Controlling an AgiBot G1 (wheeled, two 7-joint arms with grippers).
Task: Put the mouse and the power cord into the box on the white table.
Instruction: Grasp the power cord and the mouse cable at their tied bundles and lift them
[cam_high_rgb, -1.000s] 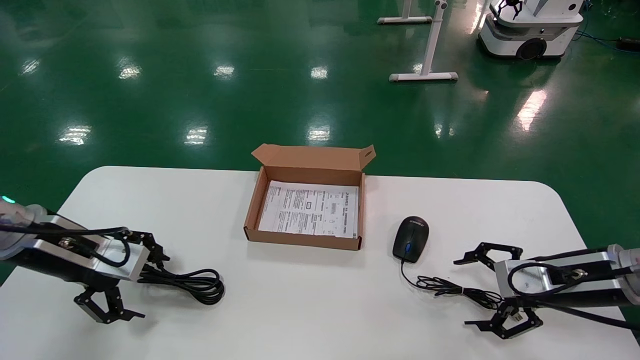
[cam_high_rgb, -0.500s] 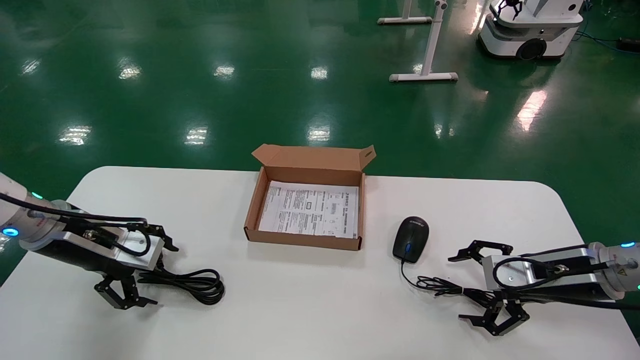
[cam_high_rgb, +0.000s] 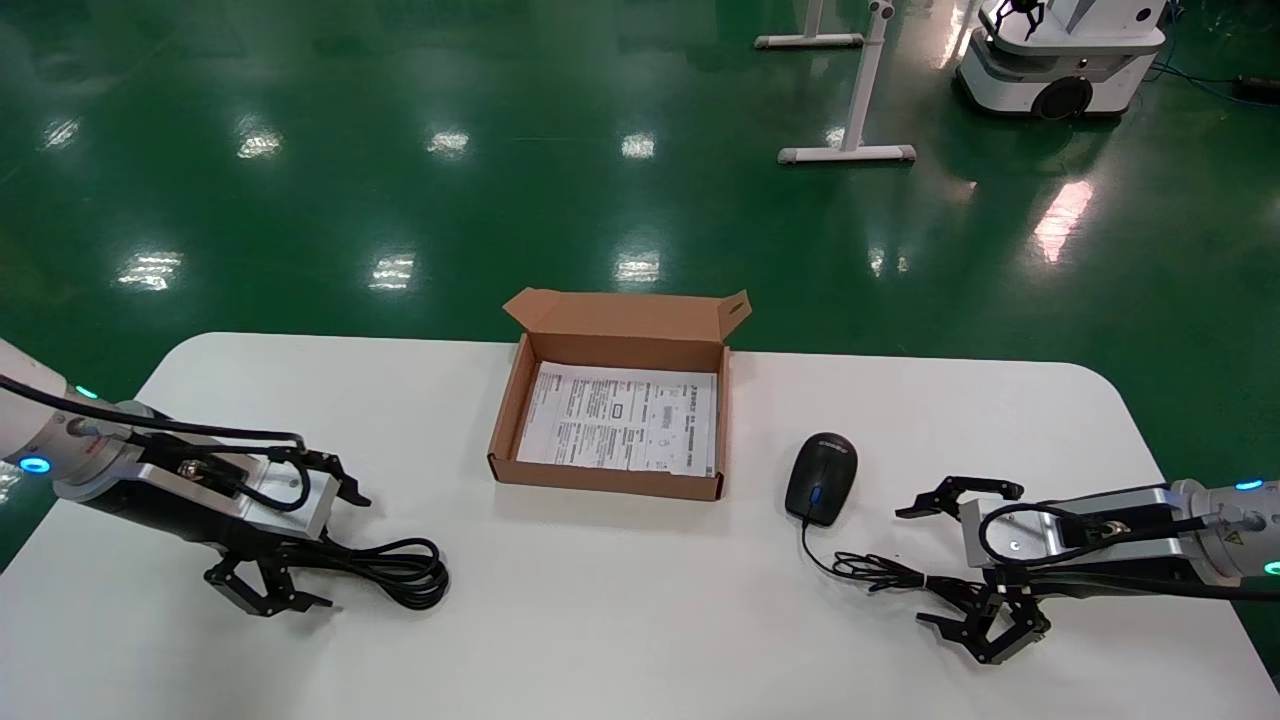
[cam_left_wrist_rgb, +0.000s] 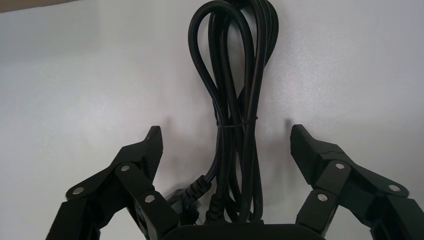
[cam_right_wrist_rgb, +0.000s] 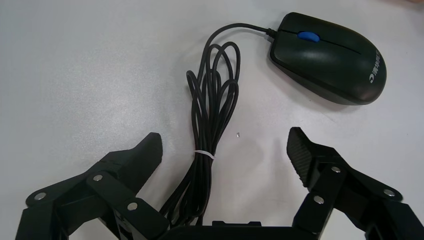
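Well, both grippers gape: left gripper (cam_left_wrist_rgb: 224, 145) straddles the cord (cam_left_wrist_rgb: 235, 100), stiff, best pinched at its tie; right gripper (cam_right_wrist_rgb: 225, 150) straddles the mouse (cam_right_wrist_rgb: 330, 57) wire, floppy.

Box (cam_high_rgb: 617, 340) matt brown cardboard; mouse (cam_right_wrist_rgb: 330, 57) smooth plastic, perhaps semi-gloss; table (cam_high_rgb: 640, 620) smooth white.

The left end effector (cam_high_rgb: 305, 545) has slid forward to straddle the power cord (cam_high_rgb: 390, 565); the right end effector (cam_high_rgb: 955, 565) has neared the mouse (cam_high_rgb: 821, 477).
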